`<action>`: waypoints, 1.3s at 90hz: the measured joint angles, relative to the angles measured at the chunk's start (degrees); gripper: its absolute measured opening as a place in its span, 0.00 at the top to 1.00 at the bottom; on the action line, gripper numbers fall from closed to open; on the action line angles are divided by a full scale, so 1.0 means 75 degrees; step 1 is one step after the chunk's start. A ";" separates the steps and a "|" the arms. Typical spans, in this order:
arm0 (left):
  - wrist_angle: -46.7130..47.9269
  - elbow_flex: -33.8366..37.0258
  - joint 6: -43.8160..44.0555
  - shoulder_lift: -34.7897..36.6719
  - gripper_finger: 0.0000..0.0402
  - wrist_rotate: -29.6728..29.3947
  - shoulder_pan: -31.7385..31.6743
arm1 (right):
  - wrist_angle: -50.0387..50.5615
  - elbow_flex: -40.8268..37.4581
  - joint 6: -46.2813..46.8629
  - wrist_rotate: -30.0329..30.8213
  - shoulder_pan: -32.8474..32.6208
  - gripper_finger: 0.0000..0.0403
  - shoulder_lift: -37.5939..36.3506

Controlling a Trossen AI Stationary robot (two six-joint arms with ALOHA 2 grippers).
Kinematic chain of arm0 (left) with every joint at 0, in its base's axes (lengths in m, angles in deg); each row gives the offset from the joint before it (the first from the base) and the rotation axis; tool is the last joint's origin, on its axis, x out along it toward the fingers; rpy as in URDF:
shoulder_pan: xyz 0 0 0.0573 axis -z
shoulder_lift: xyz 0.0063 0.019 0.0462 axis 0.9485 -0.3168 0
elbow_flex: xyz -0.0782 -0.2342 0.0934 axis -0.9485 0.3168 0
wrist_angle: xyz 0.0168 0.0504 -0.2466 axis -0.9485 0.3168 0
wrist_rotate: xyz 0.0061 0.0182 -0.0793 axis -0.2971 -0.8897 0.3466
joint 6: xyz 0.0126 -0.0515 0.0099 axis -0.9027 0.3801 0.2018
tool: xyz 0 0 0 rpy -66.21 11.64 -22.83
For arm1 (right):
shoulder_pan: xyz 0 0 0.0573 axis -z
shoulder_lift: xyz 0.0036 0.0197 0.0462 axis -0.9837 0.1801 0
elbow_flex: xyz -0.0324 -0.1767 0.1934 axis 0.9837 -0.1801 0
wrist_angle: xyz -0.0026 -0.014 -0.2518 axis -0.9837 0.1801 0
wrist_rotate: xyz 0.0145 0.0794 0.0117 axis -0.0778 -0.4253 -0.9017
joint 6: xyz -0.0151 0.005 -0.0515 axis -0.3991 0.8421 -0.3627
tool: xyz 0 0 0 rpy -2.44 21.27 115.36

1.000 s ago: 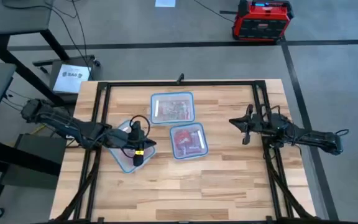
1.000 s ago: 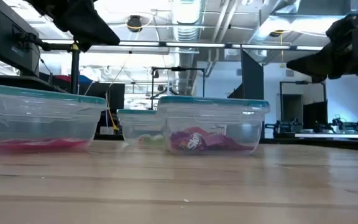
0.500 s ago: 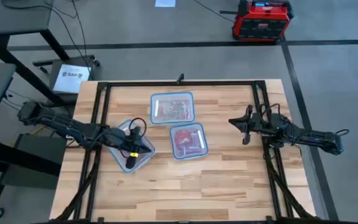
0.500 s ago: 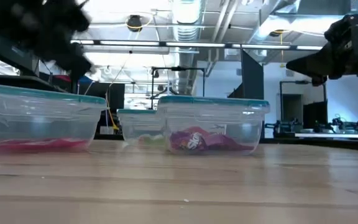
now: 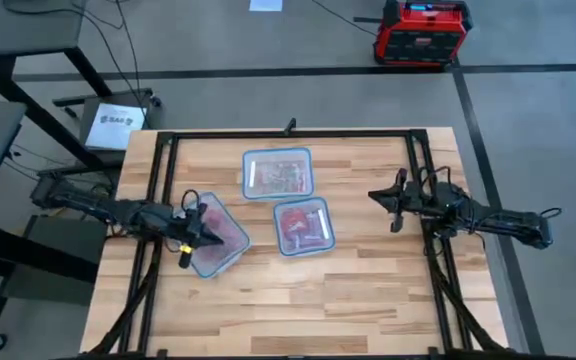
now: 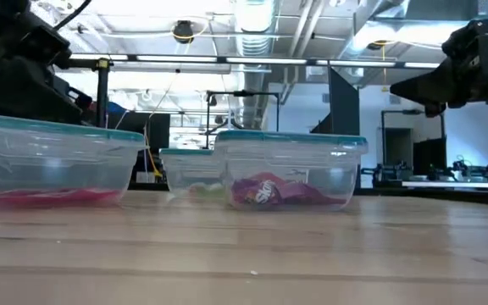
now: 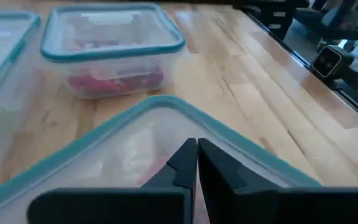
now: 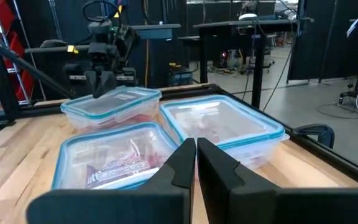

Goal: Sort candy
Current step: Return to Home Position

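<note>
Left tool (image 7: 196, 144): fingers pressed together, gripping nothing; tips just above the clear lid of the left bin (image 7: 161, 101), possibly touching it, though contact is uncertain

Right tool (image 8: 196, 144): fingers together, empty, above bare tabletop (image 5: 368, 290) on the right, well apart from the bins

Candy (image 5: 296, 228): shiny red and pink flat packets in loose flat heaps with no common direction; single long axes too small to read. Lidded inside three clear teal-rimmed bins: left, middle (image 5: 326, 245) and far (image 5: 251, 160)
</note>
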State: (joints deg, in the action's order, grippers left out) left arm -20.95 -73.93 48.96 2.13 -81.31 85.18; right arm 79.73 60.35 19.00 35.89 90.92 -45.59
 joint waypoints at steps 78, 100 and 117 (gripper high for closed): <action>0.0189 0.0343 -0.1223 0.2461 1.00 0.0430 0.0023 | -0.0003 0.0000 -0.0001 -0.0003 0.0000 0.99 0.0002; 0.0006 0.0349 -0.1226 0.2461 1.00 0.0455 0.0023 | -0.0003 0.0000 -0.0001 -0.0003 0.0000 0.99 0.0000; 0.0200 0.0334 -0.1226 0.2433 1.00 0.0423 0.0023 | 0.0000 0.0000 -0.0001 -0.0003 0.0000 0.99 0.0003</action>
State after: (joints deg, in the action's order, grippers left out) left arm -19.45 -71.42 39.77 20.38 -78.14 85.36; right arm 79.73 60.35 19.00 35.87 90.92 -45.57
